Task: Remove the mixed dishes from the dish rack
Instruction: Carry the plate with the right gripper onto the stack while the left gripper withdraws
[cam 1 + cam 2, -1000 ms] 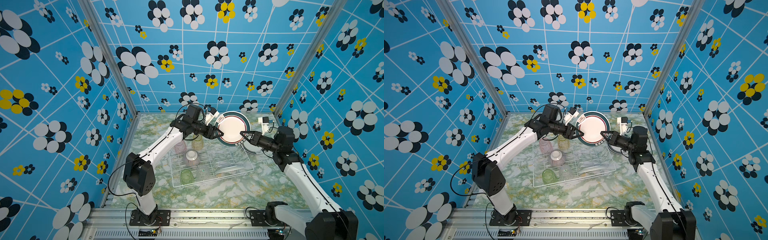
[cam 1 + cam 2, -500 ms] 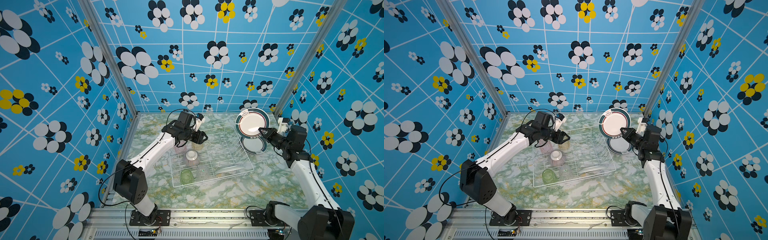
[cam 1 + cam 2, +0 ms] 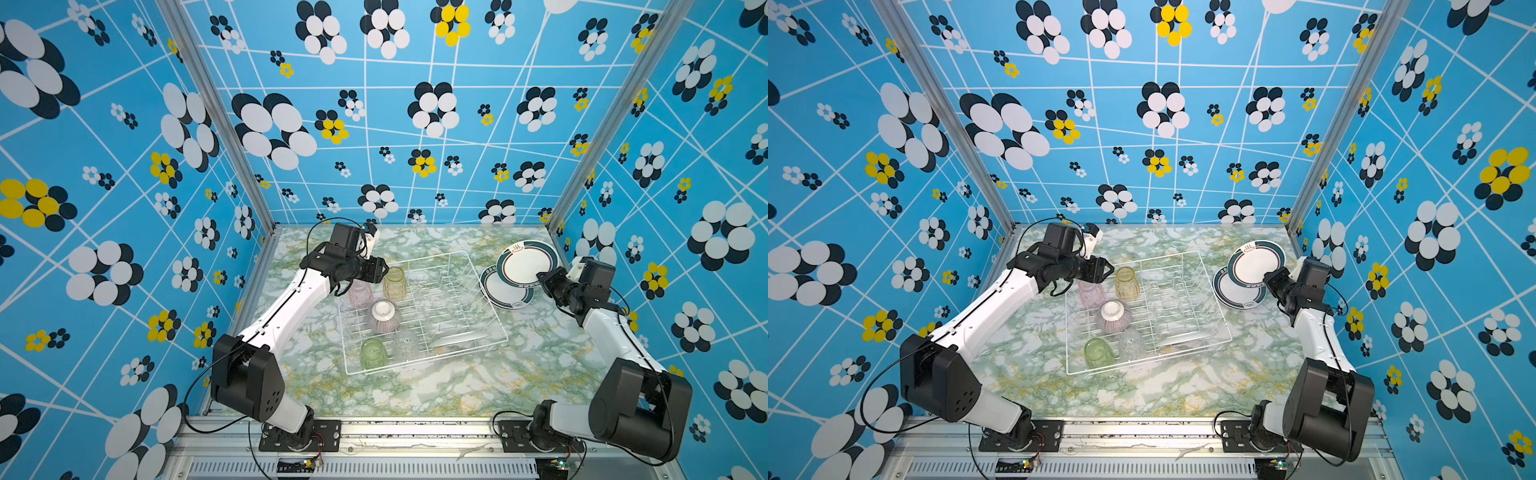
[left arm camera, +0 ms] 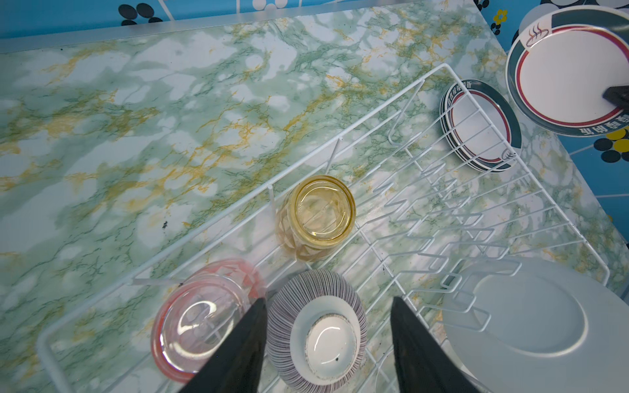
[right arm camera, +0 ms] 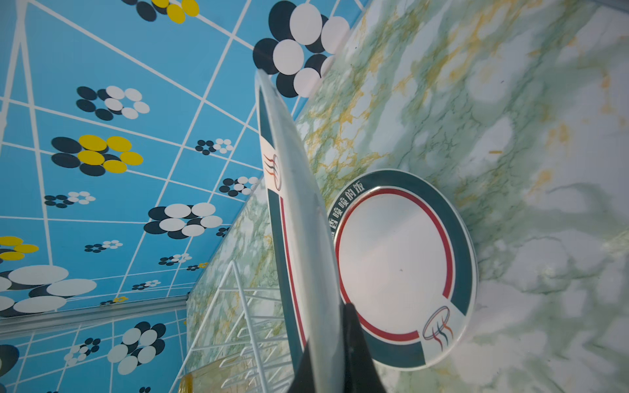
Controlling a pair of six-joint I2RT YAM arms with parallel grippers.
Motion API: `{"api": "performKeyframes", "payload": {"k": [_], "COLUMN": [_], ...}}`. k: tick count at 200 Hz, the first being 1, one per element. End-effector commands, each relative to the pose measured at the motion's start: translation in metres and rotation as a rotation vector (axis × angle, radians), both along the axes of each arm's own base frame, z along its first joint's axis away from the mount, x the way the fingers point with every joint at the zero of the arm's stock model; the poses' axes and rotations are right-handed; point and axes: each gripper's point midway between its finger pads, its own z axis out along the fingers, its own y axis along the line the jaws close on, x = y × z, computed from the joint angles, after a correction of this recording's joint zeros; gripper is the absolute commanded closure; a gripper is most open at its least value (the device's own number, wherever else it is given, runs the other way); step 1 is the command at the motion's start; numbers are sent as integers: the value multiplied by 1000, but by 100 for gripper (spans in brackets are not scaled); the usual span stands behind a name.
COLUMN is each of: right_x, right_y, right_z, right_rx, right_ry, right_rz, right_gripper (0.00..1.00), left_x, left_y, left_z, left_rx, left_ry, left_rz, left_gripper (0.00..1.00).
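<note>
Beside the rack (image 3: 440, 299), the right gripper (image 3: 540, 276) pinches a plate (image 3: 525, 259) by the stack (image 3: 505, 293), while the left gripper (image 3: 380, 270) hangs open near the yellow glass (image 3: 394, 282).

Green-marbled tabletop (image 3: 415, 392), white wire dish rack (image 3: 440, 299), stacked plates (image 3: 500, 293) just beside it

Plate (image 5: 292, 217) betw R fingers (image 5: 355, 343): white, dk-green rim, red ring. Bowl (image 4: 316, 333) betw L fingers (image 4: 238, 347): white w/ dk stripes. Pink tumbler (image 4: 200, 323) beside one finger, yellow tumbler (image 4: 320, 214) past tips. Table (image 4: 136, 119) green-gold marble
</note>
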Motion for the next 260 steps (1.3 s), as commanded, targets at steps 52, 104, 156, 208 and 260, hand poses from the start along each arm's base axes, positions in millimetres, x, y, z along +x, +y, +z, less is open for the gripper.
{"api": "performKeyframes", "payload": {"k": [52, 104, 156, 208, 260], "right_x": [13, 18, 17, 11, -6], "right_y": [4, 12, 15, 20, 19], "right_z": [-37, -56, -77, -94, -101], "right_rx": [68, 133, 152, 166, 106], "right_ry": [35, 59, 106, 162, 241], "right_rz": [26, 69, 83, 107, 136], "right_gripper": [100, 100, 100, 100, 84], "left_x": [-3, -1, -2, -4, -4], "left_y": [5, 0, 3, 4, 5], "left_z": [-3, -6, -5, -5, -6], "left_rx": [-1, -17, -6, 5, 11], "left_ry": [24, 38, 38, 42, 48], "left_rz": [12, 0, 5, 4, 0], "left_gripper": [41, 41, 41, 41, 41]}}
